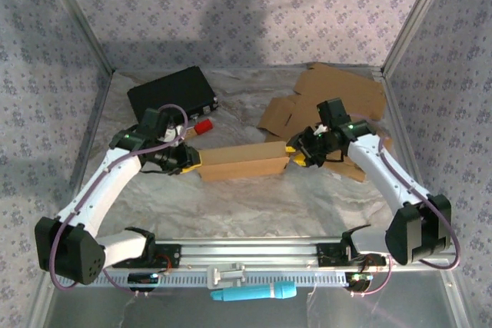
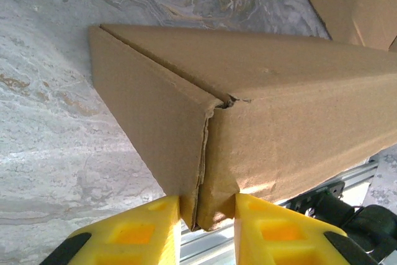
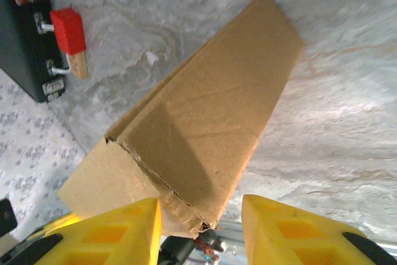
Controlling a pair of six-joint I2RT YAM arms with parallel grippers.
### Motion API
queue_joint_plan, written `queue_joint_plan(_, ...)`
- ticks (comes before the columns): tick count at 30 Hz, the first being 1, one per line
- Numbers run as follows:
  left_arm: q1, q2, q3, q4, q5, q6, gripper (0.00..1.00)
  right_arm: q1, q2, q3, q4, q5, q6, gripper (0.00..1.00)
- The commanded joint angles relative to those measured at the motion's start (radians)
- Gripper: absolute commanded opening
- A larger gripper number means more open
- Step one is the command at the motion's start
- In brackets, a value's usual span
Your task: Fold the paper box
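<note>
The paper box is a long brown cardboard piece, folded shut, standing on its long edge across the middle of the table between both arms. My left gripper is at its left end. In the left wrist view the yellow fingers pinch the box's corner, so this gripper is shut on it. My right gripper is at the right end. There the box end sits between spread jaws: it leans near the left finger, with a clear gap to the right one, so this gripper is open.
A black case lies at the back left, with a red-capped piece beside it. Flat cardboard sheets are piled at the back right. A metal rail and a teal tool run along the near edge.
</note>
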Motion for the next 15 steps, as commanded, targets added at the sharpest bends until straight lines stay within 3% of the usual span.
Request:
queue_joint_plan(1,-0.046,-0.004,-0.029,-0.104,-0.121,0.011,0.26,-0.044,-0.071,0.026,-0.084,0.088,-0.064,0.44)
queue_joint_plan(8,-0.107,-0.035,-0.064,-0.093,-0.171,-0.046,0.24,-0.122,0.008,-0.023,0.054,-0.007,0.005,0.62)
queue_joint_plan(12,-0.139,-0.035,-0.087,-0.072,-0.177,-0.076,0.24,-0.072,0.123,-0.012,0.032,-0.059,0.022,0.68)
queue_joint_plan(15,-0.152,-0.041,-0.117,-0.047,-0.186,-0.106,0.24,-0.015,0.169,-0.070,0.064,-0.081,0.025,0.67)
